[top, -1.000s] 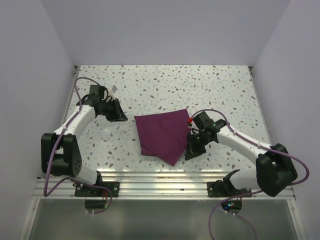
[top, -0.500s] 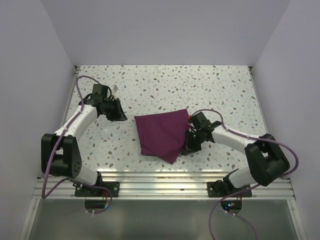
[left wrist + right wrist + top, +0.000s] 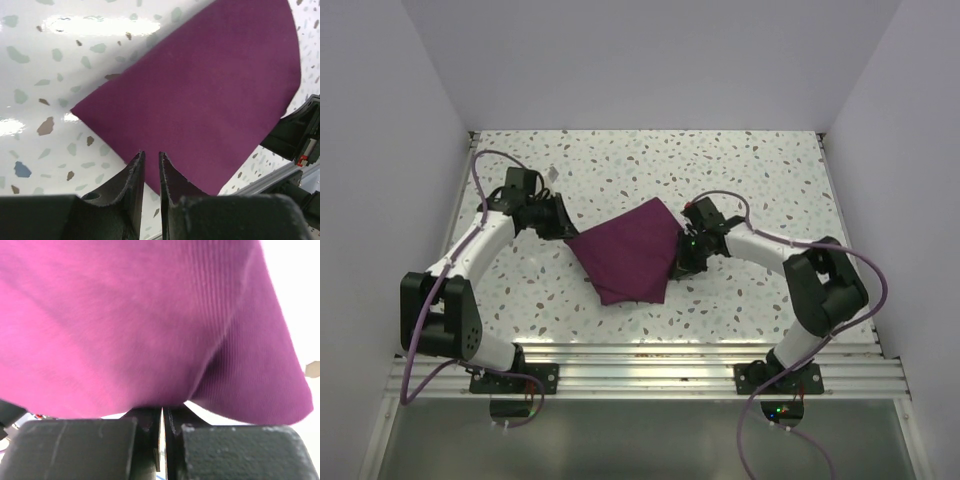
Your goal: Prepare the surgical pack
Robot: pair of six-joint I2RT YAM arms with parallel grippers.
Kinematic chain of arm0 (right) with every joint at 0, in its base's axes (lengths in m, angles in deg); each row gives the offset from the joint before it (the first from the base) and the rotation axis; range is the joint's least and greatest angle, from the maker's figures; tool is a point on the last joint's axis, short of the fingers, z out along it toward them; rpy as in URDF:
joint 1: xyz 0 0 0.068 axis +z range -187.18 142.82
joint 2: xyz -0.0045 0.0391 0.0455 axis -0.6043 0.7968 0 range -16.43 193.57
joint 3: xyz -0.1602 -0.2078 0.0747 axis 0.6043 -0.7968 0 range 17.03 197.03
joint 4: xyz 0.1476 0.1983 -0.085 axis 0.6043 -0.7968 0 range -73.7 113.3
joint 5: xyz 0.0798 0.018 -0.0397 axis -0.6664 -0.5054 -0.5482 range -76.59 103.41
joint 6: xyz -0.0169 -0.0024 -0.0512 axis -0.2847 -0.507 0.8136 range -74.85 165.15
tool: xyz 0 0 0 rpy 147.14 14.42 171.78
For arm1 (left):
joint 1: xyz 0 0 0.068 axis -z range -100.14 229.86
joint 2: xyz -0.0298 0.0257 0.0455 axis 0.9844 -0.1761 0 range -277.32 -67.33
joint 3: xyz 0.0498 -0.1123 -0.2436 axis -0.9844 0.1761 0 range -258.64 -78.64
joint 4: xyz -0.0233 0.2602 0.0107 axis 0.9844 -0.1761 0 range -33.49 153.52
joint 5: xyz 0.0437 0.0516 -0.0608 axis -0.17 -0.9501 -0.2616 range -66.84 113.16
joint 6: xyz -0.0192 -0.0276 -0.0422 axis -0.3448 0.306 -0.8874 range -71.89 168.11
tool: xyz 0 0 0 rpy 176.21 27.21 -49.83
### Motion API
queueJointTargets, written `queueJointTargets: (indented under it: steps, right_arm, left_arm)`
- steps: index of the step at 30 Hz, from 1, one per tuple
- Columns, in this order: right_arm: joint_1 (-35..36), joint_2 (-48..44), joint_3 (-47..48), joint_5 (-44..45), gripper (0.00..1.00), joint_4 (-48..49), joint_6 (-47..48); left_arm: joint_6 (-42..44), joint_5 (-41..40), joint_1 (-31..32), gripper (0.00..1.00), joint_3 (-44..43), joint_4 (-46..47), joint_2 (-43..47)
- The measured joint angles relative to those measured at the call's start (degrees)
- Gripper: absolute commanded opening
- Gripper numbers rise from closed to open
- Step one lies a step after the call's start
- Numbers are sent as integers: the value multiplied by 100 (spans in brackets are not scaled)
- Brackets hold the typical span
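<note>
I am pinching the one purple cloth (image 3: 625, 262) by its right edge in my closed right claw (image 3: 681, 262); my left claw (image 3: 558, 226), barely parted and gripping nothing, is hovering at its left corner; the cloth is lying mid-tabletop (image 3: 740, 180).

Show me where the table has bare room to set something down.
Free: the far strip of the table beyond the cloth, and the near-left patch beside the cloth. Crowded: the middle, where the left gripper and right gripper flank the cloth.

The right pincer (image 3: 162, 412) pinches the purple cloth (image 3: 125, 325).
</note>
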Motion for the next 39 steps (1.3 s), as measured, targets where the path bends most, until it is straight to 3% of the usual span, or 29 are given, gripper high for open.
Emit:
queueJointTargets:
  steps: [7,13,18,26,32,39]
  right_arm:
    - [-667,-560,363,291,1,-975,374]
    - [-997,-199,2424,522,2,-1545,922]
    - [-957,1045,3895,-706,1,-767,870]
    - [-844,2857,3836,-2409,0,728,-151]
    - [-852,2909,3222,-2826,0,1156,-302]
    - [-922,2909,3324,-2907,0,927,-72]
  left_arm:
    - [-129,542,168,22,-22,446,-103]
    - [-243,951,308,22,-168,807,-710]
    - [-249,1165,479,22,-168,872,-968]
    - [-243,1287,542,21,-26,992,-999]
    - [-197,1300,542,19,448,990,-1001]
    - [79,1137,542,22,501,752,-859]
